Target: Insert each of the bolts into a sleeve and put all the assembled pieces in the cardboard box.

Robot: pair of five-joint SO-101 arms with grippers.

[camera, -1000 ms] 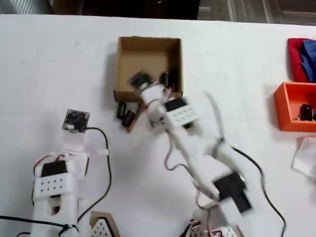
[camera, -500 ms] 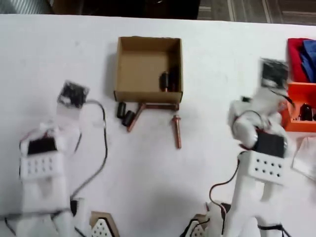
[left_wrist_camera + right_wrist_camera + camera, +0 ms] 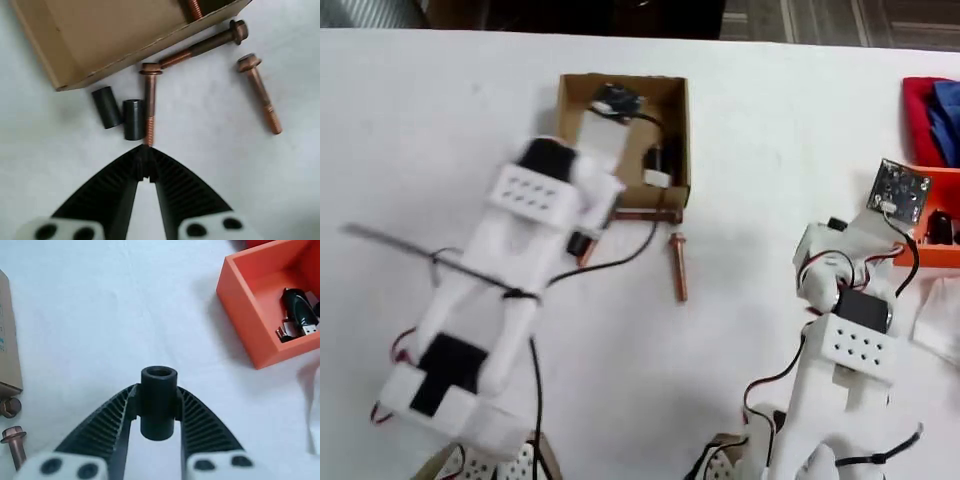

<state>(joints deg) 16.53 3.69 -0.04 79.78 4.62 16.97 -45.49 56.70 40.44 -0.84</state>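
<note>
My left gripper [image 3: 145, 170] is shut with nothing in it, its tips just short of the threaded end of a copper bolt [image 3: 150, 102]. Beside that bolt lie two black sleeves [image 3: 106, 106] [image 3: 133, 119]. Another bolt [image 3: 205, 44] lies along the front wall of the cardboard box [image 3: 115, 30], and a third bolt [image 3: 260, 92] [image 3: 677, 265] lies apart on the table. Dark assembled pieces [image 3: 655, 158] sit inside the cardboard box [image 3: 686, 140]. Over the white table, my right gripper [image 3: 158, 405] is shut on an upright black sleeve [image 3: 158, 390].
An orange box [image 3: 250, 325] [image 3: 920, 255] holding a small black object [image 3: 299, 310] stands at the right, close to the right arm. A red and blue cloth [image 3: 932, 115] lies behind it. The left arm's cable [image 3: 620, 262] trails across the table.
The left arm has swung from the left side of the table over to the sleeves in front of the box. The right arm has gone from the box to the right and now rests there.
</note>
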